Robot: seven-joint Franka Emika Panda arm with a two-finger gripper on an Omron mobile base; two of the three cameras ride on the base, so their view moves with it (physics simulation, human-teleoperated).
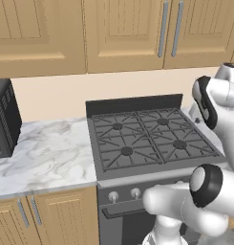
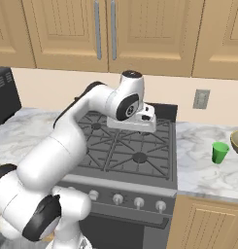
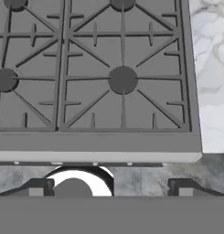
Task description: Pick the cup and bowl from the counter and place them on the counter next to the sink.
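The small green cup [image 2: 219, 152] stands upright on the white marble counter [image 2: 198, 165] to the right of the stove. Just beyond it, the olive-gold bowl [image 2: 237, 142] is cut off by the right edge of the view. My gripper [image 3: 111, 189] points down over the stove's right burners, well left of the cup, with its fingertips [image 3: 38, 187] wide apart and nothing between them. In the right base view the hand [image 2: 139, 120] hovers above the grates. The sink is out of view.
A black gas stove [image 1: 147, 136] with raised grates lies under the hand, its knobs [image 2: 138, 201] along the front. A black microwave [image 1: 4, 119] stands on the counter [image 1: 47, 153] at far left. Wooden cabinets [image 2: 140, 29] hang overhead.
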